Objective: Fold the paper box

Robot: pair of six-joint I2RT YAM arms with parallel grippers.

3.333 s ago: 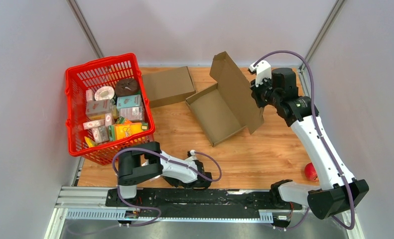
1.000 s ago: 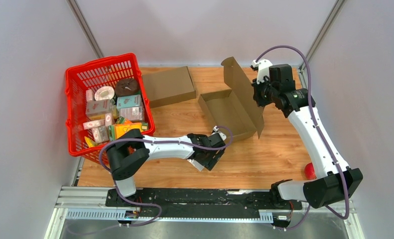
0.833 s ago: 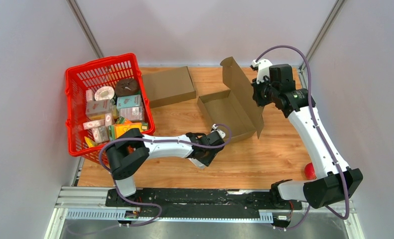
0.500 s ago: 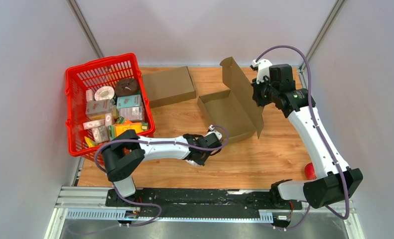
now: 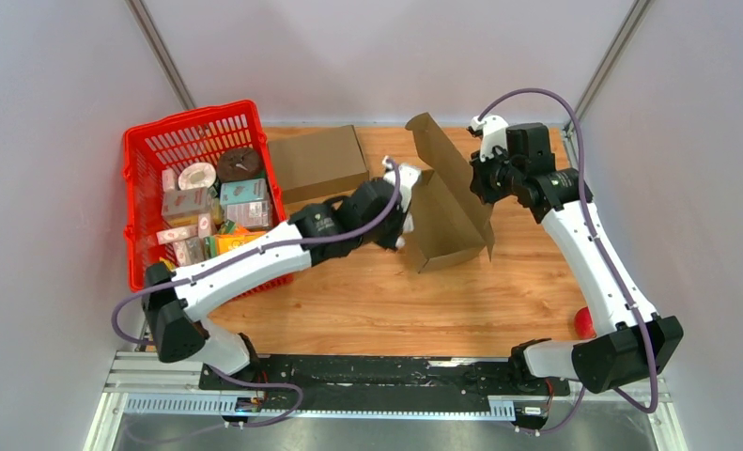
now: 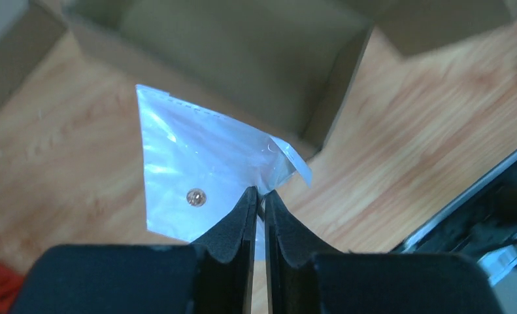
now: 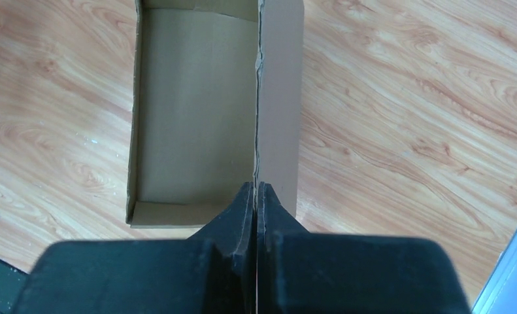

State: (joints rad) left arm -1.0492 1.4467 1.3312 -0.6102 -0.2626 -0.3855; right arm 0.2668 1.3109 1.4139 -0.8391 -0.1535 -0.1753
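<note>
- left claw [image 6: 259, 196] is pinched nearly shut on one corner of a clear plastic baggie [image 6: 197, 173]. The bag hangs just past the fingertips, with a tiny round thing inside (button? coin? too small to tell)
- the cardboard box [image 7: 197, 111] sits open on the wooden table [image 5: 442, 301], just beyond and below that claw
- right claw [image 7: 255, 191] is clamped tight on the edge of the box lid [image 5: 447, 174], holding it stood up
- my guess at the step: baggie goes out of the way before closing. I'd carry it left, away from the box, then let go over the table, so it doesn't snag the near wall
- hold the lid upright until the left claw is free
</note>
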